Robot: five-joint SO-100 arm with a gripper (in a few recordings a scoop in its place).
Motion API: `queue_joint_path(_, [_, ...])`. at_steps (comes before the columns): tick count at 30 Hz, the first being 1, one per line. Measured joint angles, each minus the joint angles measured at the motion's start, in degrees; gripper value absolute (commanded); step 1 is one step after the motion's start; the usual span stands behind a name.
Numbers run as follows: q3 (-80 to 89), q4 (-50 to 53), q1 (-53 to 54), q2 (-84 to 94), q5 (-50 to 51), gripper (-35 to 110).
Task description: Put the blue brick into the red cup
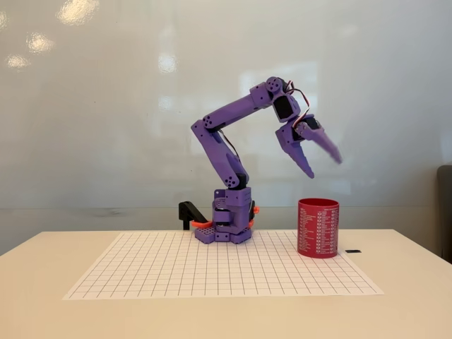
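The purple arm's fingers (323, 161) hang spread and empty, well above the red cup (318, 227) on the tabletop (212, 314). I can't spot the blue brick anywhere; it may already be inside the cup.

In the fixed view a purple arm (229, 145) rises from its base at the back of a white grid mat (212, 272) on the pale tabletop (42, 311). Its pincer (325, 166) hangs in the air above the red cup (318, 227), fingers spread apart and nothing visible between them. The cup stands upright at the mat's right edge, with a small dark object (352, 251) just to its right.
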Motion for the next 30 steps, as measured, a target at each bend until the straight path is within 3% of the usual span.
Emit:
queue_joint_path(14, [2.29, -4.83, 3.96, -0.35, -0.88, -1])
queue_joint_path(24, [4.83, -20.04, 31.2, -10.55, -0.35, -1])
queue_joint_path(30, [6.33, -23.91, 47.72, -9.84, 0.18, -1])
